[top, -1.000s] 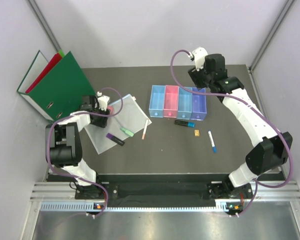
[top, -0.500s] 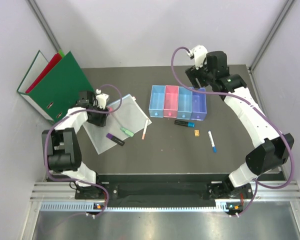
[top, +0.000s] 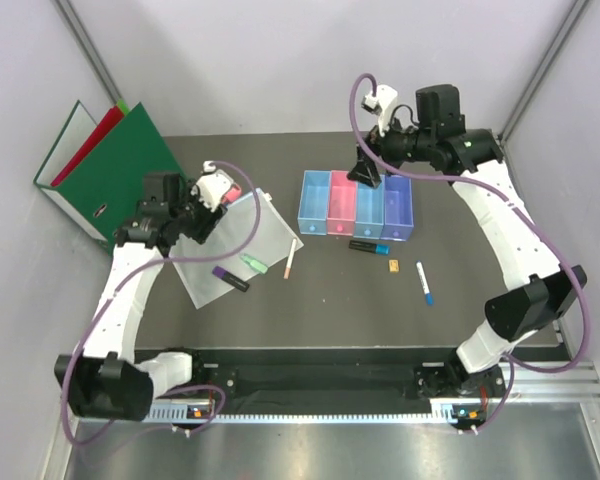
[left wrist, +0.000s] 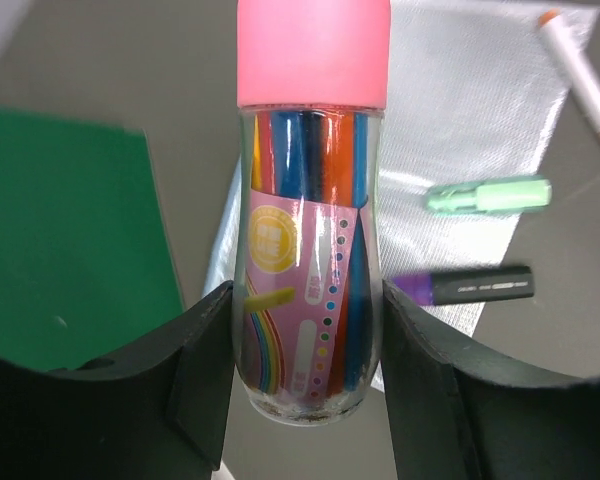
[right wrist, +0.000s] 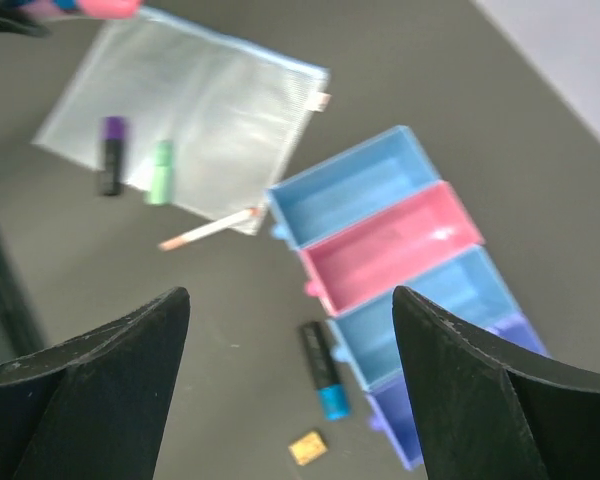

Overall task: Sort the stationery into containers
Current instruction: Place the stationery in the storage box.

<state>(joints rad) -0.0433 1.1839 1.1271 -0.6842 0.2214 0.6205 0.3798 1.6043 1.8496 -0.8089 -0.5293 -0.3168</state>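
Note:
My left gripper (top: 208, 192) is shut on the pink-capped container of coloured pens (left wrist: 310, 200), a clear tube with a rainbow label, held above the left edge of the clear sleeve (top: 238, 245). A green highlighter (top: 252, 263), a purple-capped black marker (top: 230, 278) and a thin pink-tipped pen (top: 289, 258) lie by the sleeve's near edge. The four joined bins (top: 356, 205) stand mid-table and look empty in the right wrist view (right wrist: 395, 245). My right gripper (top: 365, 168) is open and empty above their far side. A blue-capped black marker (top: 368, 246), a tan block (top: 392, 264) and a blue-tipped white pen (top: 423, 283) lie in front of the bins.
Green and red ring binders (top: 115, 170) lean at the far left, right behind my left arm; the green one also shows in the left wrist view (left wrist: 70, 230). Grey walls close in the table at the back and both sides.
My left arm has stretched up and back, raising the container of pens above the sleeve. My right gripper has swung left and tilted over the bins' far side.

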